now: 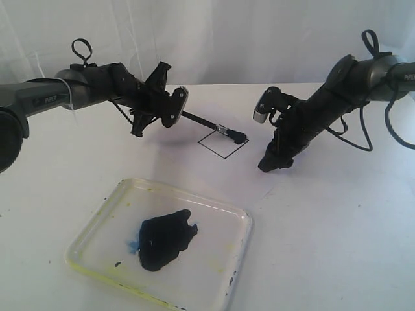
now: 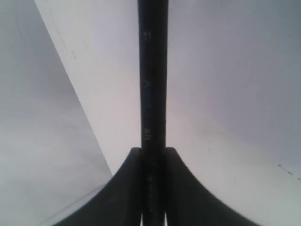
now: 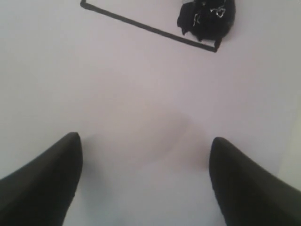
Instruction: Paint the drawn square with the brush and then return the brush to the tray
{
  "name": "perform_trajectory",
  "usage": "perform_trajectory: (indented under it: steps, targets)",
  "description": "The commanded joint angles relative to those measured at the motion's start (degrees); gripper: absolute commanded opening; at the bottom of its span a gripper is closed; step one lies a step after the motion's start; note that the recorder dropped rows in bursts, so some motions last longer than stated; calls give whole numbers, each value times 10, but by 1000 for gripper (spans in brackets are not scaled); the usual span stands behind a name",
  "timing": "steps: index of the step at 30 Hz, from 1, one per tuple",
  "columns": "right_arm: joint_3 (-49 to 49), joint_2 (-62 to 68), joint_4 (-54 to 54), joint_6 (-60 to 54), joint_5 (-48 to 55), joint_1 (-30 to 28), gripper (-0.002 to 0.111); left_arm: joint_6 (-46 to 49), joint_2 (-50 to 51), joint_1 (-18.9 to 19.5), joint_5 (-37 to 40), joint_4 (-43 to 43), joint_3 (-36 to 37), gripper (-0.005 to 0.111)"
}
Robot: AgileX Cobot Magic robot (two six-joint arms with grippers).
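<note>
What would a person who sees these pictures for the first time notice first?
The dark paint puddle in the clear tray at the front stands out most. Behind it, the left gripper holds the brush, whose black tip is at one corner of the drawn square. The right gripper stands open beside that square.

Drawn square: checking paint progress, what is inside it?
No paint in view yet, only the dark bristles of the long dark-handled brush at one corner; the rest is blank white paper. Paper beneath the bristles is hidden.
</note>
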Motion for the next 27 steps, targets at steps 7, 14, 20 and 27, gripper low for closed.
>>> perform_trajectory:
  steps: [7,14,20,27]
  targets:
    - [6,9,-12,-4,-9,1,70,87,1,-3,17,-8,-4,0]
    - [6,9,-12,-4,-9,1,70,87,1,-3,23,-8,-4,0]
    - [6,9,-12,-4,-9,1,70,87,1,0,3,-4,-4,0]
    - [6,9,-12,-4,-9,1,70,87,1,1,1,-4,-4,0]
